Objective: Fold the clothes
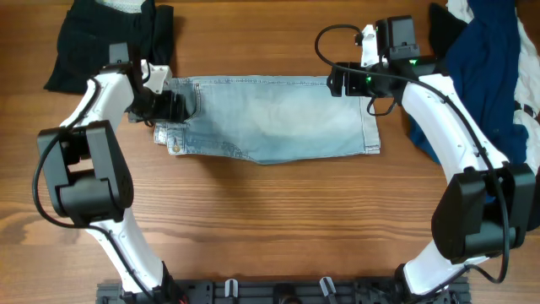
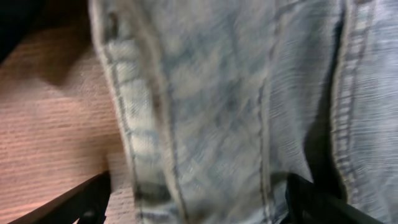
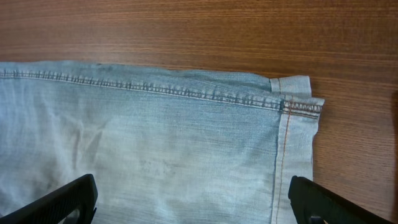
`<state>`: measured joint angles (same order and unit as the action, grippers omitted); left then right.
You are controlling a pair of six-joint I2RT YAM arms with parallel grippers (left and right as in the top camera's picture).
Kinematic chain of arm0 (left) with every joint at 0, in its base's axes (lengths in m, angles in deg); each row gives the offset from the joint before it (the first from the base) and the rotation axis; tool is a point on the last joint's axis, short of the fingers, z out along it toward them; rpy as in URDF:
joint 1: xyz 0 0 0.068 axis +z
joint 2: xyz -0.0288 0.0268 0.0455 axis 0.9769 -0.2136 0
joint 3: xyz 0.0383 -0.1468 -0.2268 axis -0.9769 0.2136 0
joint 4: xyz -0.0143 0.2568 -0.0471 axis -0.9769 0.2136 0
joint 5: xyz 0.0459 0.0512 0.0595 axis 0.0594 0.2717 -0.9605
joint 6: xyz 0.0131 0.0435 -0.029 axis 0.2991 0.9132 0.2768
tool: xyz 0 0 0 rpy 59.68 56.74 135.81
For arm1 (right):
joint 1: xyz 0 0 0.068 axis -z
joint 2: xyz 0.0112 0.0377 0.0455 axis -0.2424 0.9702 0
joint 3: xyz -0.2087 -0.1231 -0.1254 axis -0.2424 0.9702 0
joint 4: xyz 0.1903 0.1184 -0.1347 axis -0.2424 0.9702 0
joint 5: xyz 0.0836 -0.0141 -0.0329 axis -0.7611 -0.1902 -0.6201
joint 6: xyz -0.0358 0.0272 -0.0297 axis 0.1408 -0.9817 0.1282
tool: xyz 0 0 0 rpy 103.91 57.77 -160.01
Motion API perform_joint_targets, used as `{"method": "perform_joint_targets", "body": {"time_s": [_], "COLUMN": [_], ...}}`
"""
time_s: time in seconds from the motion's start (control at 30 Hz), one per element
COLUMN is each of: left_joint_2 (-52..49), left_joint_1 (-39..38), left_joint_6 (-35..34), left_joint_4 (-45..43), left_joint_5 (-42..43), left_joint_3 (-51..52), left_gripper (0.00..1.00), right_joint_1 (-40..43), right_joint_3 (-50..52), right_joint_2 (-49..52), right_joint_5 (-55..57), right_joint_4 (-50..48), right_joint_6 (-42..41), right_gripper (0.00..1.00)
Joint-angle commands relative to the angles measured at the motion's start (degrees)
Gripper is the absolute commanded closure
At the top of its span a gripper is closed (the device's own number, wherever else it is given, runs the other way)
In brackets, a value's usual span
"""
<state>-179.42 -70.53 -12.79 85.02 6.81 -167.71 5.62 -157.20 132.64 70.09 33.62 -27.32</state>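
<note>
Denim shorts [image 2: 236, 93] crowd the left wrist lens, cloth lying between the left gripper's [image 2: 198, 186] wide-spread fingers. Right wrist: right gripper [image 3: 193, 186] gapes wide, hem corner [image 3: 298, 102] just ahead. Overhead: shorts stretch crosswise, a gripper at each end.

Pale faded-blue denim shorts [image 1: 278, 122] carry darker blue seam stitching and orange thread at the hem; the table [image 1: 270, 219] is brown wood grain; navy shirt [image 1: 488, 51], black garment [image 1: 84, 51]

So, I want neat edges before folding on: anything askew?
Yes: at the left end of the denim shorts, by the left end effector, a lower layer sticks out past the top layer, so the edges are not aligned.
</note>
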Motion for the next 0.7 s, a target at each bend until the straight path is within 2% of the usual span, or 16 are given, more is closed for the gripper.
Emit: {"method": "perform_joint_targets", "body": {"time_s": [0.0,0.13,0.17,0.2,0.27,0.3,0.4,0.43,0.5,0.57,0.67], "left_joint_2": [-3.4,-5.2,-5.4,-5.5,-5.5,-5.5,-5.4,-5.2,-3.8,-0.9,3.7], "left_joint_1": [-0.3,-1.4,-2.1,-2.7,-3.5,-3.5,-3.3,-3.2,-2.6,-2.0,-2.0], "left_joint_6": [1.2,1.2,1.2,1.2,1.2,1.0,-0.6,-0.9,-3.4,-3.5,-1.6], "left_joint_4": [-0.1,1.2,2.0,2.5,2.9,3.0,3.3,3.3,4.3,9.6,20.7], "left_joint_5": [7.8,15.0,15.5,15.1,14.7,14.8,14.5,14.3,12.3,10.7,6.4], "left_joint_3": [-0.6,-0.4,-0.3,-0.3,-0.3,-0.3,-0.3,-0.4,-0.7,-2.8,-8.2], "left_gripper": [0.12,0.19,0.28,0.43,0.83,0.96,0.96,0.96,0.96,0.96,0.96], "right_joint_1": [0.1,0.2,0.2,0.2,0.2,0.2,0.3,0.4,0.7,0.7,0.7], "right_joint_3": [0.5,0.5,0.5,0.5,0.5,0.5,0.5,0.5,0.5,0.5,0.5], "right_joint_2": [0.2,0.2,0.2,0.2,0.2,0.2,0.3,0.3,0.3,0.4,0.4], "right_joint_5": [-0.7,-0.7,-0.7,-0.7,-0.6,-0.3,1.0,1.0,1.0,1.0,0.1], "right_joint_4": [-0.3,-0.7,-0.7,-0.7,-0.7,-0.7,-0.7,-0.7,-0.9,-1.3,-1.9], "right_joint_6": [-0.7,-0.7,-0.7,-0.7,-0.7,-1.1,-2.2,-2.5,-3.2,-2.9,0.3], "right_gripper": [0.00,0.01,0.00,0.00,0.00,0.01,0.07,0.14,0.34,0.56,0.67]}}
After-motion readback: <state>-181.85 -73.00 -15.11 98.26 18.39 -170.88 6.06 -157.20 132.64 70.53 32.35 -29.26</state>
